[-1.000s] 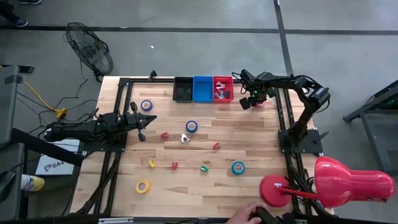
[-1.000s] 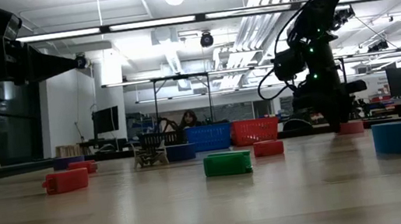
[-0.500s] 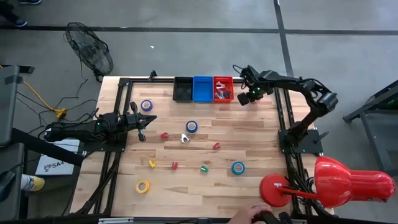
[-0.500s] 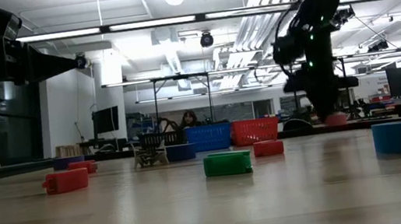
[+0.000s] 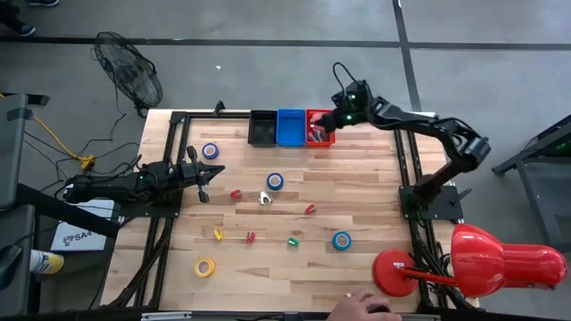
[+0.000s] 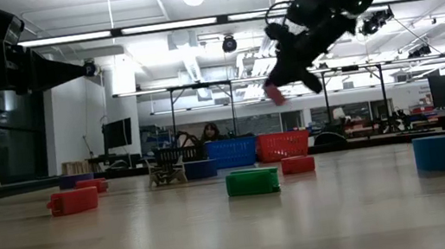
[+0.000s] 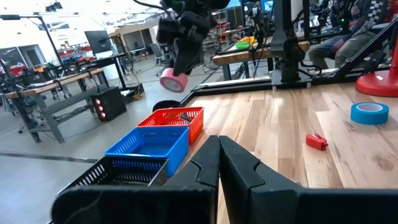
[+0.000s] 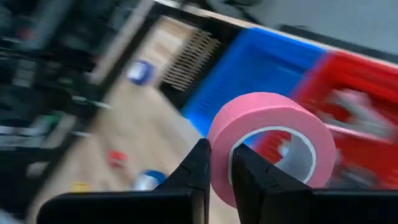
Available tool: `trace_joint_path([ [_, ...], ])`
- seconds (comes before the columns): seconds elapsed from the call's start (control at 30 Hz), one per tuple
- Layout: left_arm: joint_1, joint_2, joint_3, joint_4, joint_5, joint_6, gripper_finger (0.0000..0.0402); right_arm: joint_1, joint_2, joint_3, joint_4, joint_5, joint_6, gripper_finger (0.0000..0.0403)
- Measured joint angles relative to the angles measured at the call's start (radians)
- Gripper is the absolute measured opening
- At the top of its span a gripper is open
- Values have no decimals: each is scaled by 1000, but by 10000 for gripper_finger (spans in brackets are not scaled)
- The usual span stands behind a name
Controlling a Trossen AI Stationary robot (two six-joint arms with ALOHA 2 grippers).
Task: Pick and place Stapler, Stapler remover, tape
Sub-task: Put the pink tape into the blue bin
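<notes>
A pink tape roll (image 8: 273, 143) hangs in my right gripper (image 8: 217, 155), in the air over the red bin (image 5: 318, 127) at the table's far edge. The low view shows the roll (image 6: 273, 94) well above the table, and the left wrist view shows it (image 7: 171, 79) above the bins. My left gripper (image 5: 207, 169) waits shut at the table's left side, touching nothing. Blue tape rolls (image 5: 275, 181) (image 5: 342, 239) (image 5: 210, 151), a yellow roll (image 5: 205, 267) and small red, green and yellow pieces (image 5: 293, 241) lie flat on the wood. My right gripper pinches the pink roll's wall (image 8: 222, 146), one finger (image 8: 249, 171) in the roll's hole and one (image 8: 198, 168) outside. The roll is lifted clear of the table and stands out past the fingertips, tilted.
A black bin (image 5: 262, 127), a blue bin (image 5: 290, 127) and the red bin stand side by side at the far edge; the red one holds small items. A red lamp (image 5: 486, 259) sits at the near right corner, with a person's hand (image 5: 361, 306) at the near edge.
My right gripper has carried the pink roll from the table's far right corner toward the left, over the red bin. It has risen and tipped on the way, having closed on the roll.
</notes>
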Motion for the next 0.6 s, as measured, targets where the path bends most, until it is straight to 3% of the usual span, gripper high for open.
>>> trace_joint_path([
  [0.4,0,0,0,0,0,0,3,58,261,0,502,-212,291,31],
  [0.6,0,0,0,0,0,0,3,64,342,14,547,-219,340,31],
])
